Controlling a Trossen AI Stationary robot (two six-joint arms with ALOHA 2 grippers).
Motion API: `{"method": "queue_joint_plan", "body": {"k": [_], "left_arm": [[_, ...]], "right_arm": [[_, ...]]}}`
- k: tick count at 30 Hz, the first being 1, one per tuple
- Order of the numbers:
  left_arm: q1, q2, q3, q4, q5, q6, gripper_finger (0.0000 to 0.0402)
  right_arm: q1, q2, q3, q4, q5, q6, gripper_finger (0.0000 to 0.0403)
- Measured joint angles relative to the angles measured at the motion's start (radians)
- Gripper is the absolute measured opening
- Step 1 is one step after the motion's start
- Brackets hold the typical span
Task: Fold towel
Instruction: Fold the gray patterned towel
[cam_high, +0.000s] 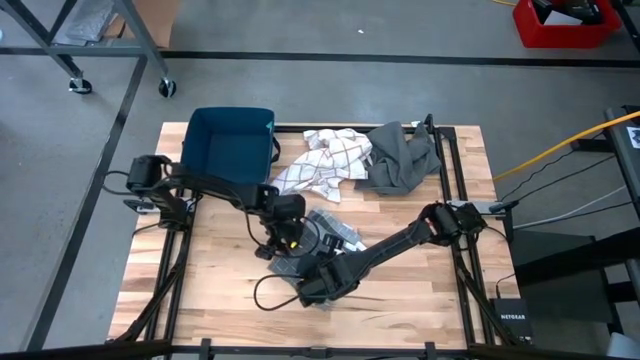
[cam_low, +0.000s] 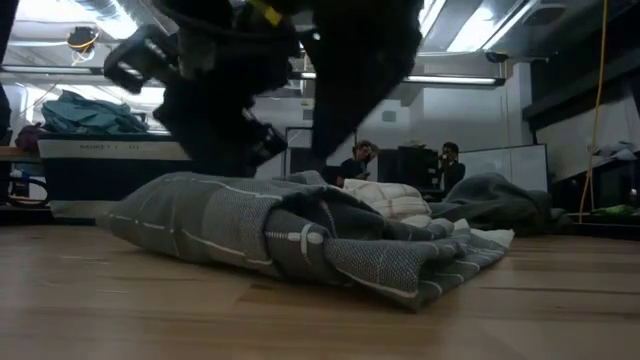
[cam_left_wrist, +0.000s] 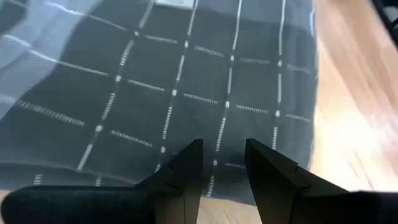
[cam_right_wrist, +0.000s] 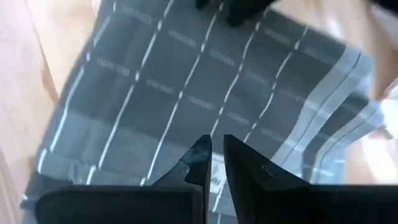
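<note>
Towel, grey check, lies near the bench centre, already doubled into a thick bundle; I judge squaring-off remains. My left gripper hovers above it, part spread; my right gripper hovers nearly pressed together, holding nothing.

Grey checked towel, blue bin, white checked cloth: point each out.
grey checked towel (cam_right_wrist: 186, 93): right wrist view, middle of its top layer.
blue bin (cam_high: 232, 150): high view, inside floor.
white checked cloth (cam_high: 325, 165): high view, centre of the crumpled heap.
</note>
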Motion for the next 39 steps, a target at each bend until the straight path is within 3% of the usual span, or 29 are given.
{"method": "queue_joint_plan", "body": {"k": [10,16,24,30,36,39], "left_arm": [[0.030,0.072,0.000,0.000,0.001,0.037,0.0111],[0.056,0.006,0.000,-0.017,0.001,0.035,0.0111],[0.078,-0.247,0.000,-0.054,0.001,-0.035,0.0111],[0.105,-0.505,0.000,-0.068,0.001,-0.126,0.0111],[0.133,-0.700,0.001,-0.226,-0.014,-0.116,0.0111],[0.145,-0.761,0.001,-0.339,-0.058,-0.097,0.0111]], "right_arm": [[0.016,0.001,-0.157,0.173,-0.093,0.009,0.0049],[0.035,-0.022,-0.160,0.183,-0.076,0.059,0.0049],[0.079,-0.218,-0.158,0.129,0.120,0.050,0.0049],[0.123,-0.413,-0.157,0.009,0.337,0.015,0.0049],[0.194,-0.563,-0.163,-0.106,0.520,0.018,0.0049],[0.243,-0.613,-0.236,-0.136,0.618,0.089,0.0049]]}}
